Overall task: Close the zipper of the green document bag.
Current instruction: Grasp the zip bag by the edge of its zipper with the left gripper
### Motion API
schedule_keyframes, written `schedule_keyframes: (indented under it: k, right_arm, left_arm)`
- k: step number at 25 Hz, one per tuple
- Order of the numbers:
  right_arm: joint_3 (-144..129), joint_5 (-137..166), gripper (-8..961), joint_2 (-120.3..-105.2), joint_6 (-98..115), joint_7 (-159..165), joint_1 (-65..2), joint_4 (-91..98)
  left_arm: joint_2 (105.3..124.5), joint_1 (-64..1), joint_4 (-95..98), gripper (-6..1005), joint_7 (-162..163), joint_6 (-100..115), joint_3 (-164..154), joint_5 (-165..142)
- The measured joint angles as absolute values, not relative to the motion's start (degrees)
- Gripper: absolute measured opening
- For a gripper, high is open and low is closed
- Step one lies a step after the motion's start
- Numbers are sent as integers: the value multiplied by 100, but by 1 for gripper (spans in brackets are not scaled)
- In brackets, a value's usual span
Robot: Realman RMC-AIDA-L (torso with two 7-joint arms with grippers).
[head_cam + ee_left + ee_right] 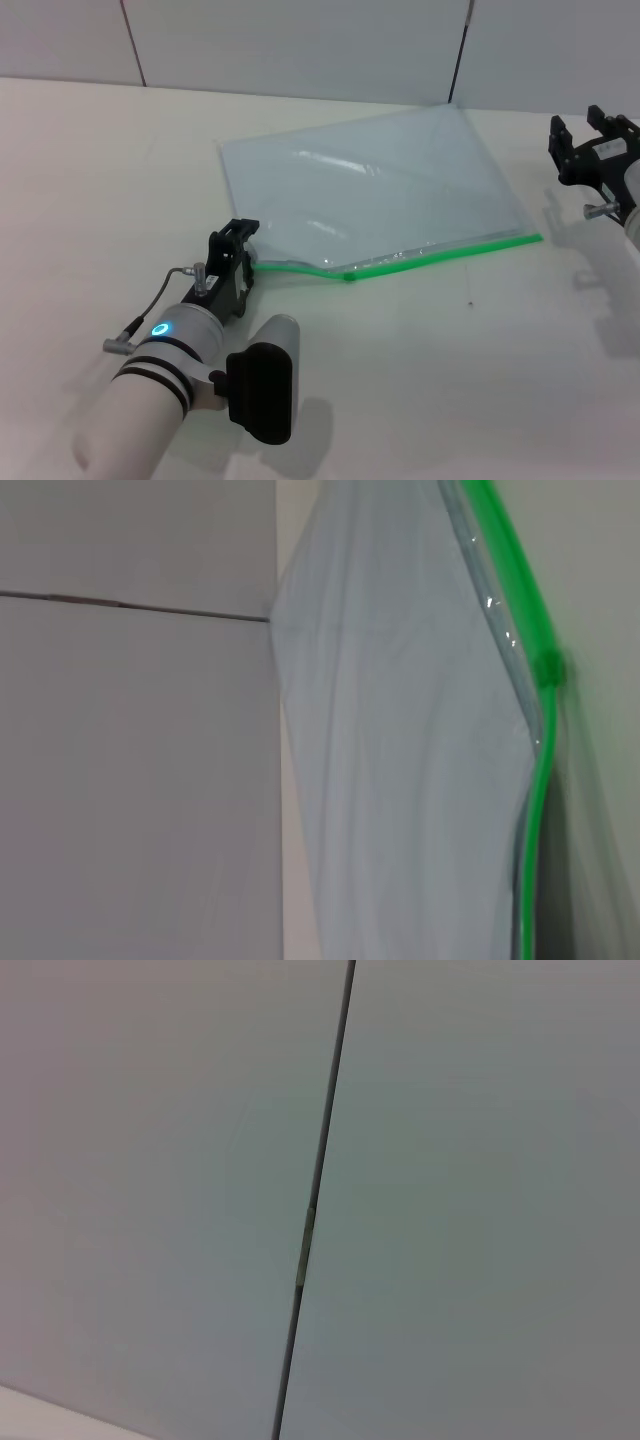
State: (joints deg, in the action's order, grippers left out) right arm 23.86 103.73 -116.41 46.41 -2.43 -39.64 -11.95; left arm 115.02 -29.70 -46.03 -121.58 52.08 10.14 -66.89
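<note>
Tabletop (420, 380): left gripper (243, 243) fingers pinching bag (380, 185) corner by zipper (430, 255).

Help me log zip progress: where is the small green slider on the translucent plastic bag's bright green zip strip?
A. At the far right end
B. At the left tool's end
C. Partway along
C: the small green slider sits partway along the bright green zip strip, between the left tool and the strip's right end.

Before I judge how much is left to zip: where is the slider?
In the head view the slider sits partway along the zipper, on the bag's near edge, right of the left gripper at the bag's corner.
</note>
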Motion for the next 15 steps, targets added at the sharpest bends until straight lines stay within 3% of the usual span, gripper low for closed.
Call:
schedule_keyframes:
  k: [6,15]
  right_arm:
    - [2382,10372,448,-11646,4641,-246,-3964,-1198]
    - [2382,10370,448,-11645,4640,-246,-3964,-1204]
  left_arm:
    - [11610,-3034,-4347,459,-12146,5065,1005,-6754]
    - [11618,-3051,-4331,462,-12015,5010,1001,-7002]
